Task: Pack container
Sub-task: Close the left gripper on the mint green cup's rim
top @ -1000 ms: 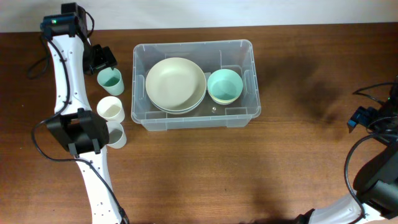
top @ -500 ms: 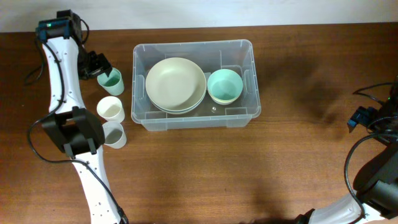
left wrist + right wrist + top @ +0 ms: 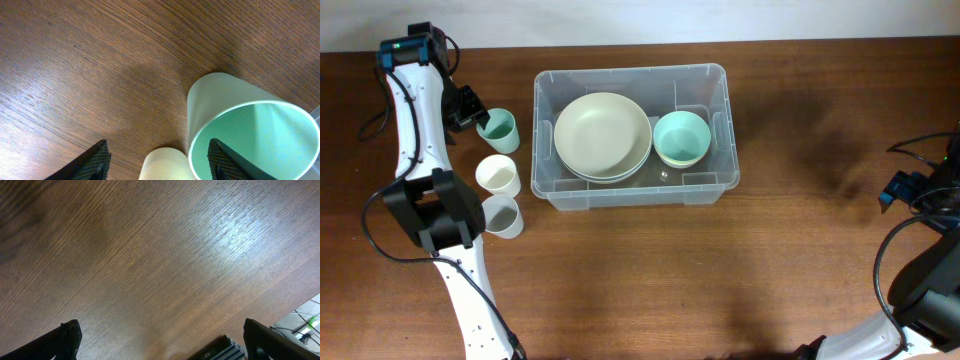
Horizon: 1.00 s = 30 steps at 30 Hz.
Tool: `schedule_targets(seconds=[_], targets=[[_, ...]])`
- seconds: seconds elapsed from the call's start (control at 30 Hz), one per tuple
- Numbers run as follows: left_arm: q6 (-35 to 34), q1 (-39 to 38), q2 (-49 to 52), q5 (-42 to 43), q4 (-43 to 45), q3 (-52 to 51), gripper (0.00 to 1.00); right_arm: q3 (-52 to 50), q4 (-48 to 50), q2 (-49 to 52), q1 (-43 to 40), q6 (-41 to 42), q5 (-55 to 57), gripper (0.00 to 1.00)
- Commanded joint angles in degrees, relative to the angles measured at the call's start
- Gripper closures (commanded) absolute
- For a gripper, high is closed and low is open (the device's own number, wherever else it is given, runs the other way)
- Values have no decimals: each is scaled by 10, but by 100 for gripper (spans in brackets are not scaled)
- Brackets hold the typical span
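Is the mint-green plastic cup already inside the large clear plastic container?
No, the mint-green plastic cup stands on the table outside the container, beside its left wall.

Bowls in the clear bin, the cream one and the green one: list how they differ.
The cream bowl is much wider than the green bowl. The cream bowl is off-white, the green bowl mint. The cream bowl lies left in the container, another rim showing under it; the green bowl lies right. Both sit open side up.
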Motion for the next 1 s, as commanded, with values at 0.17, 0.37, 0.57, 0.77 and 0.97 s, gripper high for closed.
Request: schedule_targets(seconds=[0.17, 0.37, 0.57, 0.77, 0.97], targets=[[5, 1, 11, 5, 2, -4, 36, 7, 0, -10, -3, 2, 5, 2], [5, 1, 19, 5, 9, -4, 36, 7, 0, -10, -3, 2, 5, 1], [16, 0, 19, 5, 14, -4, 36, 7, 0, -10, -3, 2, 5, 1], [39, -2, 24, 25, 14, -4, 36, 7, 0, -10, -3, 2, 5, 1], [48, -13, 39, 28, 8, -4, 36, 7, 0, -10, -3, 2, 5, 1]])
